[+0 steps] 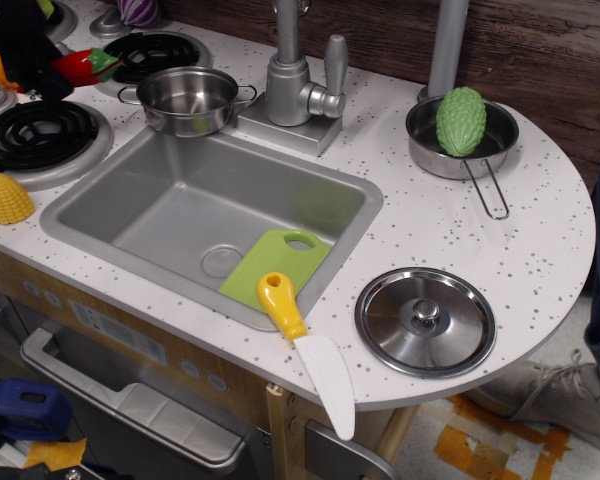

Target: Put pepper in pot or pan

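The small glossy red pepper (84,66) with a green stem end hangs in the air at the far left, held by my black gripper (52,70), which is shut on it. It is above the counter between the two burners, left of and a little higher than the pot. The small shiny steel pot (188,99) with two wire loop handles stands empty on the counter behind the sink, next to the tap. Most of the gripper is cut off by the left frame edge.
A grey sink (210,215) holds a green cutting board (277,265). A yellow-handled toy knife (305,350) lies on its front rim. A steel lid (425,321) lies at the front right. A long-handled pan (462,152) holds a green bumpy vegetable (461,121). A yellow corn (7,199) lies at the left.
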`<state>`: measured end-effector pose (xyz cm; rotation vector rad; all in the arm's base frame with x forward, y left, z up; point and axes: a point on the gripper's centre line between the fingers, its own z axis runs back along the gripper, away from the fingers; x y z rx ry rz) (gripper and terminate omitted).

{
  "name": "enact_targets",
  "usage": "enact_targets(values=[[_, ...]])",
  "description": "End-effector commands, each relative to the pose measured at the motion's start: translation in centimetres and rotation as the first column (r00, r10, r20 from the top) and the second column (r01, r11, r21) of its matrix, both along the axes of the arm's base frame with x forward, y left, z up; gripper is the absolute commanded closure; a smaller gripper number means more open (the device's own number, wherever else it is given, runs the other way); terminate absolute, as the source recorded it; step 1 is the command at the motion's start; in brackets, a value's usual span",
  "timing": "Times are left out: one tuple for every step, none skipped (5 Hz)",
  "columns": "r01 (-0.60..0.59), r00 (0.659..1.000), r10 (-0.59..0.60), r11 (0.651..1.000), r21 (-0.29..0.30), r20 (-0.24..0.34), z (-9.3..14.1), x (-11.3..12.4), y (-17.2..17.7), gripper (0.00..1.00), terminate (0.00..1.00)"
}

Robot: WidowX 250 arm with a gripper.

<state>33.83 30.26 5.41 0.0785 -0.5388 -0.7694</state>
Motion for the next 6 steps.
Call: enact_targets(values=[[0.033,0.995,-0.042,0.995,0.094,0.093,5.2,1.7,-0.4,1.0,0.0],[0.051,0.994,-0.06,0.994,0.095,0.096,4.9,2.4,-1.3,1.0,0.0],[0.069,0.992,-0.081,0.99,0.121,0.098,5.0,3.3,-2.3,1.0,0.0],[0.085,0.992,-0.099,0.979,0.183,0.071,5.7,4.6,-3.8,1.0,0.0],[0.118,0.988,-0.141,0.952,0.282,0.063,5.7,5.1,-5.0,1.0,0.0],[0.135,0.985,-0.16,0.941,0.309,0.059,5.8,5.7,-5.6,0.0,0.0]])
